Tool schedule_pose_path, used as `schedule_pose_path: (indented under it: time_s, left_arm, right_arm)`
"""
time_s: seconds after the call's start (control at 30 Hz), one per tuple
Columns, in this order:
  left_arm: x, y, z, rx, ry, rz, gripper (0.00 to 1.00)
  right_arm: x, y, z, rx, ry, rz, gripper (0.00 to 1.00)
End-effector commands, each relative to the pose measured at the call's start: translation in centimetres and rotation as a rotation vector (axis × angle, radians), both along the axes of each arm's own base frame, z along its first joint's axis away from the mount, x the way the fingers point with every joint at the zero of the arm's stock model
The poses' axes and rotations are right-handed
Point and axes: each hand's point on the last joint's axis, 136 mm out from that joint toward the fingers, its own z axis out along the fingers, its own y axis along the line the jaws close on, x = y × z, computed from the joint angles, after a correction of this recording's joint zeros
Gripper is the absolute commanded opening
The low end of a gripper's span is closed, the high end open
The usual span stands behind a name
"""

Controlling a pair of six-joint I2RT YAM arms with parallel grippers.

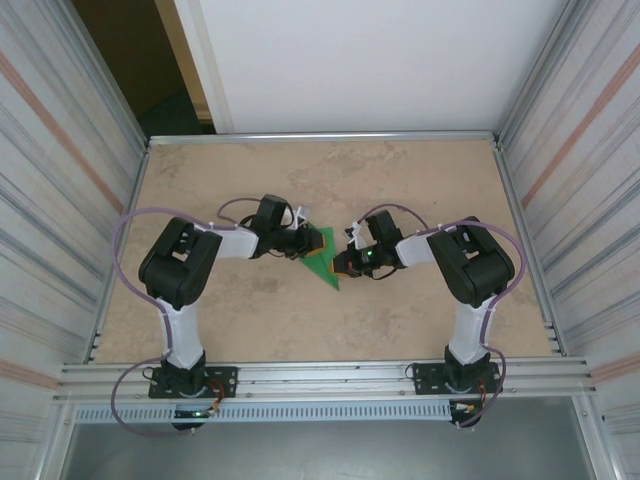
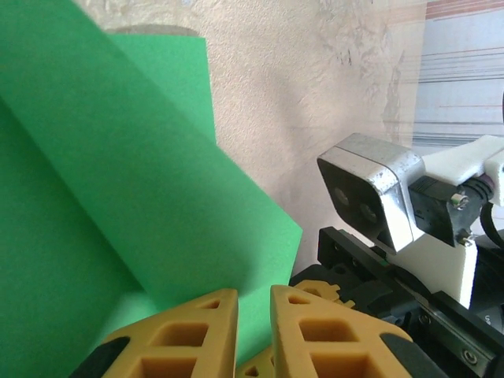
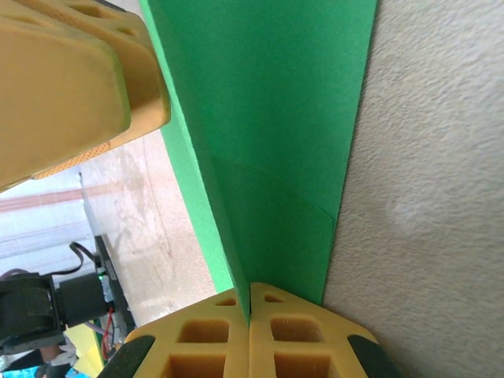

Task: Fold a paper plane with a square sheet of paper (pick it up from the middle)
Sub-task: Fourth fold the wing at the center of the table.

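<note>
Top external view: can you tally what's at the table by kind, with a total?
Green paper: 1
Robot arms: 2 (left arm, right arm)
Total: 3

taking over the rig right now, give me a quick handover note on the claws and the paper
Right claw: shut, pinching an edge of the green sheet.
Left claw: fingers nearly together, and the narrow gap is empty and the sheet lies beyond the fingertips.
Sheet: between the two claws over the middle of the table, layers overlapping, one point toward the arm bases.
Done: the sheet is in hand with at least one fold in.
Left: the other folds. It is not yet a narrow dart with wings.
</note>
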Motion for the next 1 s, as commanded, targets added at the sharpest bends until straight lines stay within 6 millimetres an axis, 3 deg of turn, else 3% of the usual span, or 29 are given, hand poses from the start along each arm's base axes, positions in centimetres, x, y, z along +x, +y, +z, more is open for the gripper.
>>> schedule_pose_path:
  time_s: [0.0, 0.3, 0.97]
  left_arm:
    - [0.1, 0.2, 1.4, -0.031, -0.039, 0.003, 0.19]
    - [0.1, -0.3, 1.9, -0.073, -0.058, -0.021, 0.18]
    - [0.5, -1.0, -0.5, -0.048, -0.016, -0.033, 0.18]
  right_arm:
    - [-1.5, -2.0, -2.9, -0.085, 0.124, -0.049, 0.01]
    - [-1.6, -2.2, -3.1, -0.104, 0.157, -0.048, 0.01]
    - [-1.5, -2.2, -3.5, -0.113, 0.184, -0.055, 0.03]
